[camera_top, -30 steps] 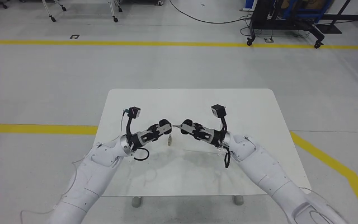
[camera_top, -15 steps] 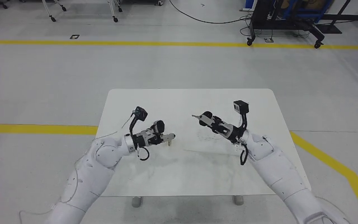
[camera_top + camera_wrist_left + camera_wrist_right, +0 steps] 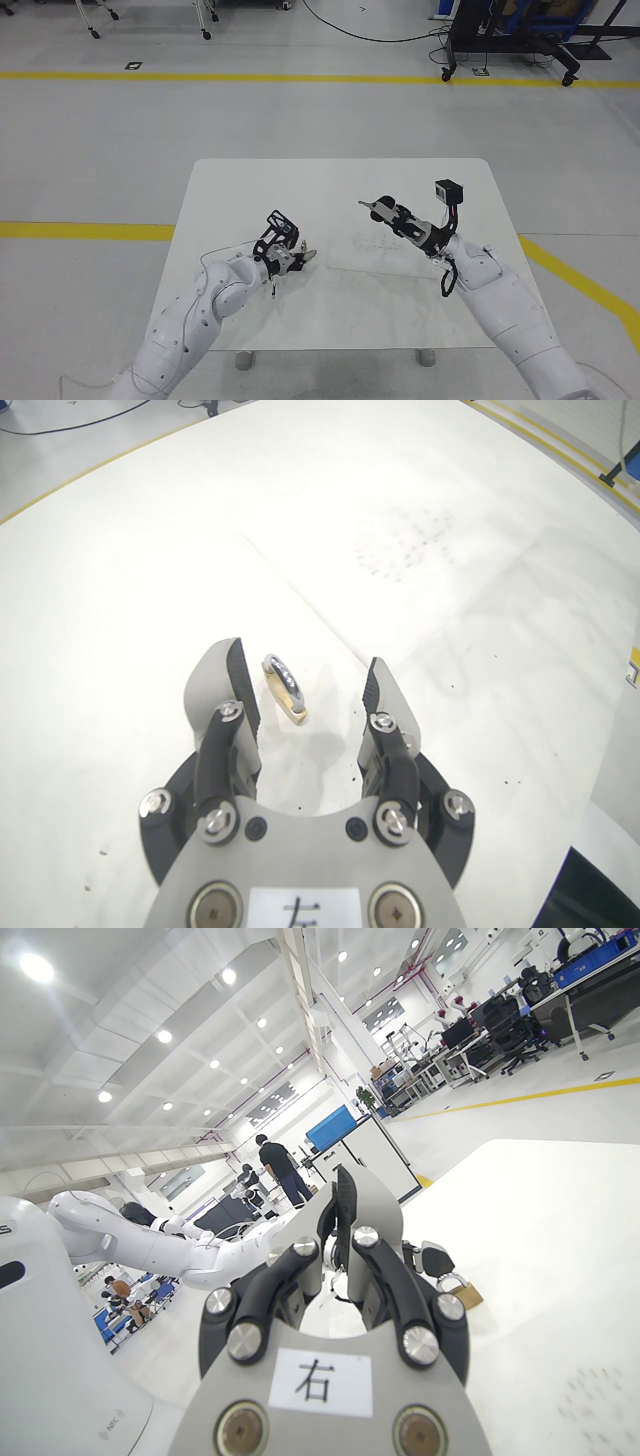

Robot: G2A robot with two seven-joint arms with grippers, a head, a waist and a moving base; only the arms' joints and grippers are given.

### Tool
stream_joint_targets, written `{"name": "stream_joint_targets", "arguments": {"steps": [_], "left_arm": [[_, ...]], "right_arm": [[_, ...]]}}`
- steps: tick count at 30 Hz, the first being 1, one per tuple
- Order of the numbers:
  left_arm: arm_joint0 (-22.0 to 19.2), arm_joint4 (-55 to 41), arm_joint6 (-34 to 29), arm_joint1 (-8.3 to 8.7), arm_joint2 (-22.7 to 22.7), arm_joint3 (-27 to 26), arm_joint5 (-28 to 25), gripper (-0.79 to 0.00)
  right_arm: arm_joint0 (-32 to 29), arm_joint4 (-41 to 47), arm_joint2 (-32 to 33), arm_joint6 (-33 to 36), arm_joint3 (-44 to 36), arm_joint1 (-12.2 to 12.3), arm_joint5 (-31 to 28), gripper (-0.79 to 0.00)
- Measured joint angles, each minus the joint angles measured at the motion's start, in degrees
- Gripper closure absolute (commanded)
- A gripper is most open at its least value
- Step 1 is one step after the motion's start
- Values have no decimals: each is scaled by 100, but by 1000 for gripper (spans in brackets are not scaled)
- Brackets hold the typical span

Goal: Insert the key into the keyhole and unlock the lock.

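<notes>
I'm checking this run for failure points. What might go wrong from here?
1. The padlock lies free on the table, off-centre between the fingers of the open left gripper, close to one pad. Closing might shove or tip it instead of clamping it.
2. The right gripper is shut on what looks like the key, far from the padlock. Its alignment with the keyhole cannot be judged, so insertion may miss.

Glossy white shells cover the left arm [image 3: 200, 310], at 7 o'clock in the top view, and the right arm [image 3: 500, 300], at 4 o'clock, with thin cables looping at the wrists. The left gripper [image 3: 305, 655] and right gripper [image 3: 345, 1178] share grey metal bodies, ribbed black pads [image 3: 242, 680], black linkages, silver screws and a white label with one black character
</notes>
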Motion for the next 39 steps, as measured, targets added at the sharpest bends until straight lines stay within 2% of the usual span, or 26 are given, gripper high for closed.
{"name": "stream_joint_targets", "arguments": {"steps": [7, 8, 9, 10, 27, 32, 36, 39], "left_arm": [[-48, -36, -81, -56, 54, 80, 195, -274], [-53, -36, -91, -62, 62, 87, 202, -185], [-59, -36, -101, -68, 69, 94, 205, -185], [-68, -34, -112, -75, 78, 103, 206, 0], [-106, 262, -322, -104, 91, 152, 121, 0], [-85, 330, -218, -120, 90, 133, 153, 0], [-6, -292, 133, -142, -108, 90, 106, 0], [83, -1359, 427, -145, -473, 92, -85, 0]], "right_arm": [[0, 0, 0, 0, 0, 0, 0, 0], [0, 0, 0, 0, 0, 0, 0, 0], [0, 0, 0, 0, 0, 0, 0, 0], [0, 0, 0, 0, 0, 0, 0, 0], [0, 0, 0, 0, 0, 0, 0, 0], [0, 0, 0, 0, 0, 0, 0, 0], [0, 0, 0, 0, 0, 0, 0, 0], [0, 0, 0, 0, 0, 0, 0, 0]]}}
